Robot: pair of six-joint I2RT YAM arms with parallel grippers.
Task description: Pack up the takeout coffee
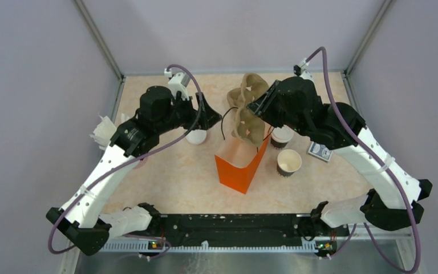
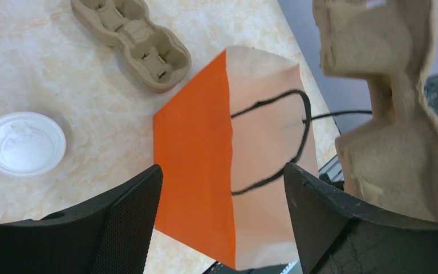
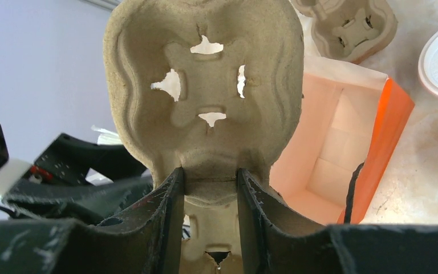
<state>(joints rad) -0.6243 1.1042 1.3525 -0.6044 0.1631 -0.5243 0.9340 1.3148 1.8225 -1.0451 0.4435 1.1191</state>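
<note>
Takeout coffee (image 1: 282, 137): lidded cup standing on the table (image 1: 171, 177), right of the orange bag (image 1: 236, 171), partly under the right arm (image 1: 342, 131).
Right gripper (image 3: 210, 174): jaws pinched on the waist of a brown pulp tray (image 3: 205, 74), held on edge above the bag's open top.
Left gripper (image 2: 222, 171): jaws spread wide, holding nothing, beside the bag.
Nearby: open cup (image 1: 289, 162) just in front of the coffee; second tray (image 2: 131, 40) and white lid (image 2: 23, 142) lying on the table.

**Bag, trays, packet**

An orange paper bag (image 1: 239, 165) stands open on the pale surface (image 1: 171, 177). A brown pulp tray (image 3: 205, 85) hangs tilted above the bag. A second tray (image 2: 131, 40) lies flat just behind the bag, and a small blue packet (image 1: 319, 151) lies off to its right.
</note>
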